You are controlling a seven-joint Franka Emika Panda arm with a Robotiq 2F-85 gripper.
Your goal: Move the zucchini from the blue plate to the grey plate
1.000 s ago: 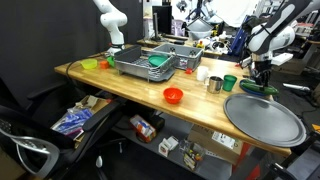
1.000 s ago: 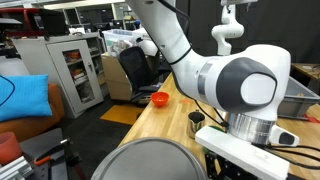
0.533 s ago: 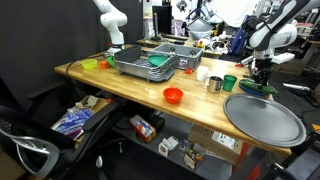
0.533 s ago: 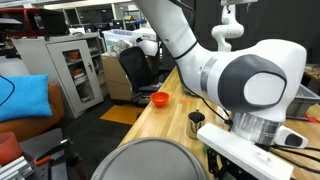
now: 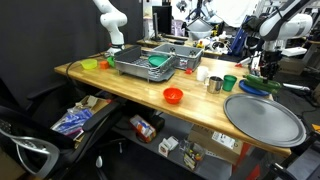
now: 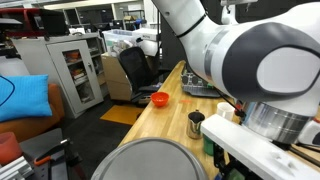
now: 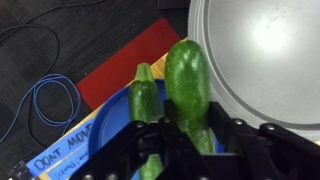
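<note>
your gripper (image 7: 192,138) is clamped on the large zucchini (image 7: 188,75), which sticks out ahead of the fingers and looks lifted clear of the blue plate (image 7: 112,128) under your hand. a smaller zucchini (image 7: 145,97) lies on that plate, just beside the held one. the pick looks done. the carry and release are left, and the grey plate (image 7: 265,50) waits just ahead, off to one side of your hand.

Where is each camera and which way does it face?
An exterior view: off the long side of the table, facing across; gripper at far right.
An exterior view: beside the arm, looking along the table to the red bowl; arm fills right.
Wrist view: looks down on zucchini in the gripper.
All three share the grey plate.
</note>
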